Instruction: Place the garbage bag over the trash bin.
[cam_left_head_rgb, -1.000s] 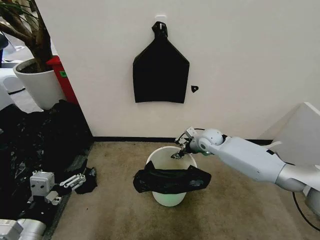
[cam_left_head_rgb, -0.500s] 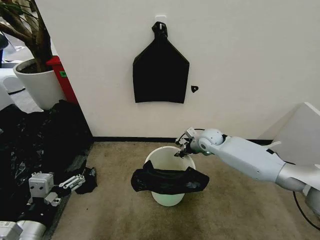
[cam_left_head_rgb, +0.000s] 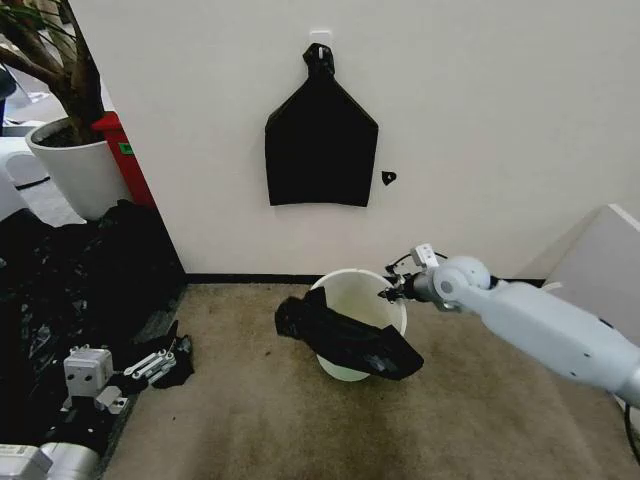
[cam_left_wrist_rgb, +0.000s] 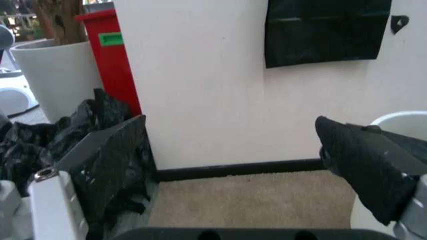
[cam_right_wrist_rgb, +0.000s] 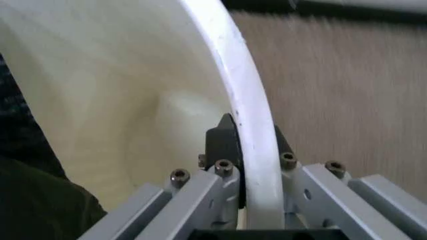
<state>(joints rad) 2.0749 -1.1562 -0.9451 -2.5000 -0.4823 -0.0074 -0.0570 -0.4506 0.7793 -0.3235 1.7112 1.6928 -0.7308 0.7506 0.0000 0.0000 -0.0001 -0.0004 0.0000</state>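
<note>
The trash bin (cam_left_head_rgb: 352, 284), a round white bucket, stands on the carpet near the wall and leans a little. The garbage bag (cam_left_head_rgb: 352, 342), glossy black and crumpled, hangs slantwise across the bin's near side and rim, with the mouth of the bin uncovered. My right gripper (cam_left_head_rgb: 394, 294) is shut on the far right part of the rim; in the right wrist view the white rim (cam_right_wrist_rgb: 227, 70) runs between its fingers (cam_right_wrist_rgb: 223, 145). My left gripper (cam_left_head_rgb: 150, 364) rests open, low at the left beside black plastic. The left wrist view has the bag (cam_left_wrist_rgb: 367, 160) and bin (cam_left_wrist_rgb: 403, 119) at its edge.
A flat black bag (cam_left_head_rgb: 320, 130) hangs on the wall above the bin. A heap of black sheeting (cam_left_head_rgb: 70, 280), a white plant pot (cam_left_head_rgb: 75, 165) and a red container (cam_left_head_rgb: 125, 150) fill the left. A pale panel (cam_left_head_rgb: 600, 260) stands at the right. Carpet lies in front.
My right gripper has moved to the right with the rim in it, dragging the bin right and toward the wall. The bag has gone from level to slanted across the bin.
</note>
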